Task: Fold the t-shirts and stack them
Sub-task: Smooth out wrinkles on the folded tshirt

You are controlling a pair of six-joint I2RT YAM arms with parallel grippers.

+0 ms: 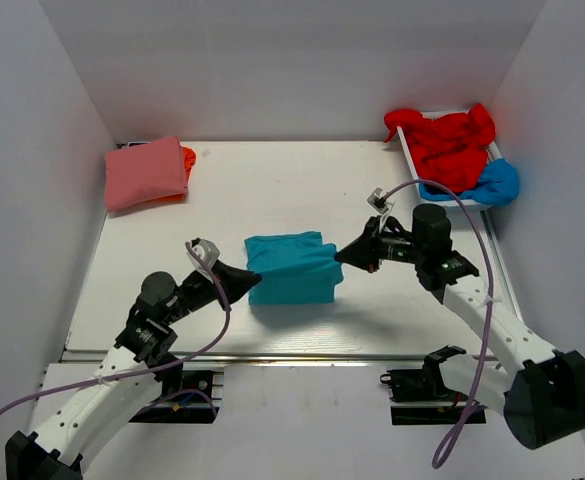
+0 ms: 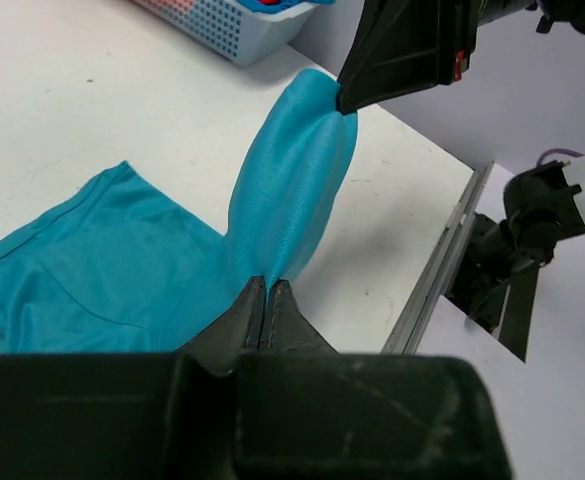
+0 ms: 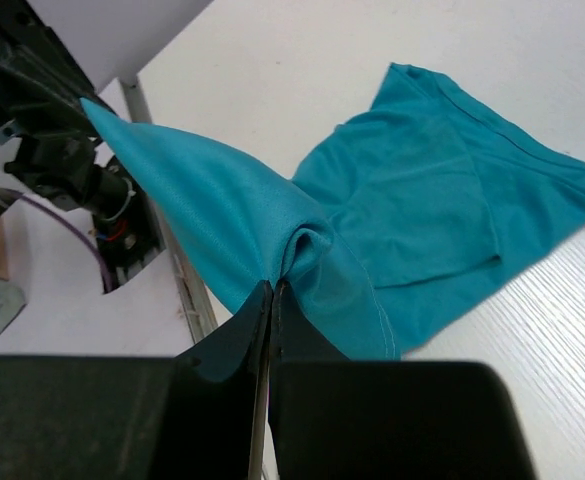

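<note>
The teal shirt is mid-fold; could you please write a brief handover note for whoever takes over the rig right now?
Left gripper: shut on the left side of the teal shirt.
Right gripper: shut on its right side; that edge is lifted between them.
Done: pink shirt folded, lying on an orange shirt, far left.
Left: finish folding teal and stack it; red shirt and blue shirt lie unfolded in the basket.

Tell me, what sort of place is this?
Probably a robotics test booth, not a home: plain white walls box in a table where the left claw and right claw pinch a teal t-shirt.
</note>
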